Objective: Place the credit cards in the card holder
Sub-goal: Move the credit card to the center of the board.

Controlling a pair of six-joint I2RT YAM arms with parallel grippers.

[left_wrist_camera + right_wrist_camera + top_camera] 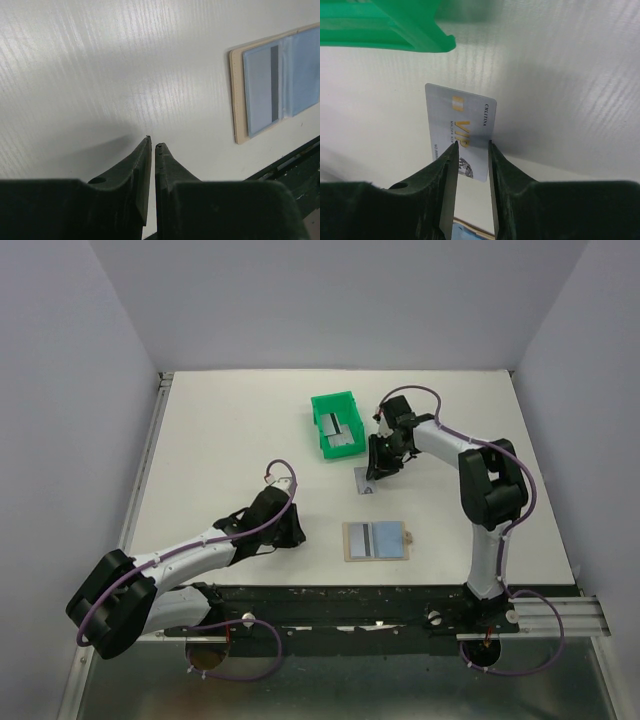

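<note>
The card holder [349, 542] lies open near the table's front, tan rim and pale blue inside [237, 100]. A credit card [371, 540] with a dark stripe sits in its left pocket [262, 87]. Another silver credit card [460, 117], printed VIP in gold, lies flat on the table [364, 483]. My right gripper [473, 143] hangs open just above that card, its fingertips over the near half [379, 470]. Left of the holder, my left gripper [152, 141] rests low over bare table [290, 532], its jaws shut to a thin slit with nothing between them.
A green plastic bin [322, 430] stands at the back centre, just behind the right gripper, with more grey cards [342, 433] inside. Its rim [395, 35] fills the top left of the right wrist view. A black rail runs along the table's front edge.
</note>
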